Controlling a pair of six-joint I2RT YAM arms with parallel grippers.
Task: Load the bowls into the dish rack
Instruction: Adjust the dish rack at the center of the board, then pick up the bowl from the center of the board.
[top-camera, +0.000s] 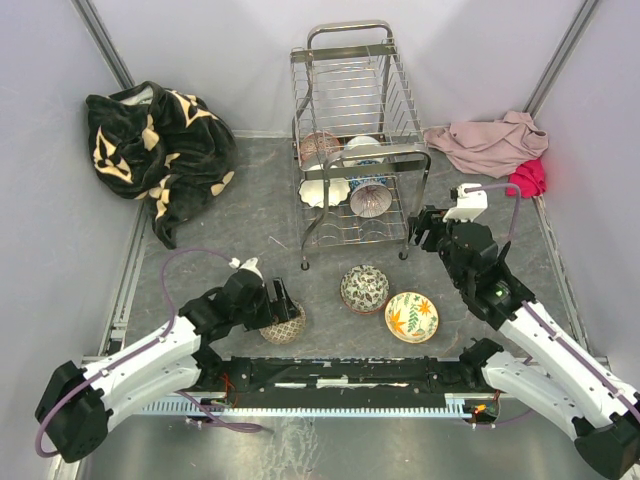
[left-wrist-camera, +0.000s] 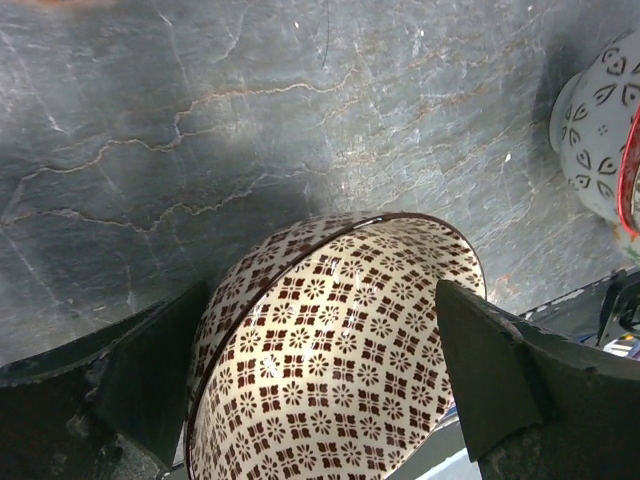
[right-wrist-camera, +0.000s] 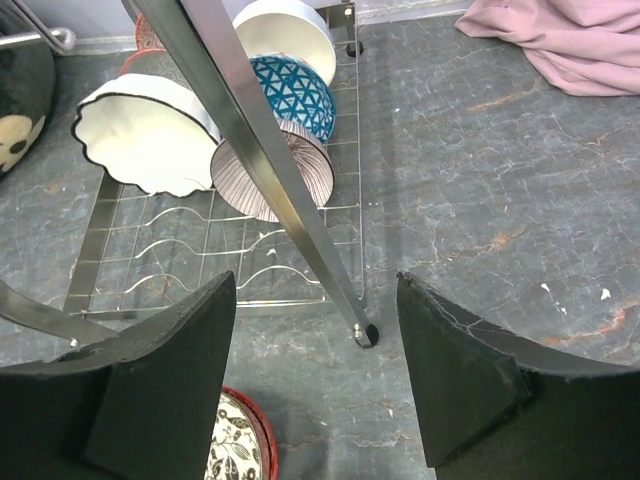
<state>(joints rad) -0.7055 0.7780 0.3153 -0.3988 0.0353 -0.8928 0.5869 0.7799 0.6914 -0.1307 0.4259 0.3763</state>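
With the left gripper (left-wrist-camera: 320, 300) jaws open across the brown-patterned bowl (left-wrist-camera: 330, 390), grip and lift it steadily toward the dish rack (top-camera: 350, 95) far ahead; right gripper (right-wrist-camera: 315, 290) jaws gape empty.

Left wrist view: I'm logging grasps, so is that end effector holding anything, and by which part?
The left end effector holds nothing; its open jaws straddle the brown-and-cream patterned ceramic bowl.

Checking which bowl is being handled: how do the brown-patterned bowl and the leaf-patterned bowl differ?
The brown-patterned bowl is tilted between the fingers of the left gripper; the leaf-patterned bowl sits upright and free. The brown-patterned bowl carries small brown motifs, the leaf-patterned bowl large orange and green leaves. Both are outside the dish rack.
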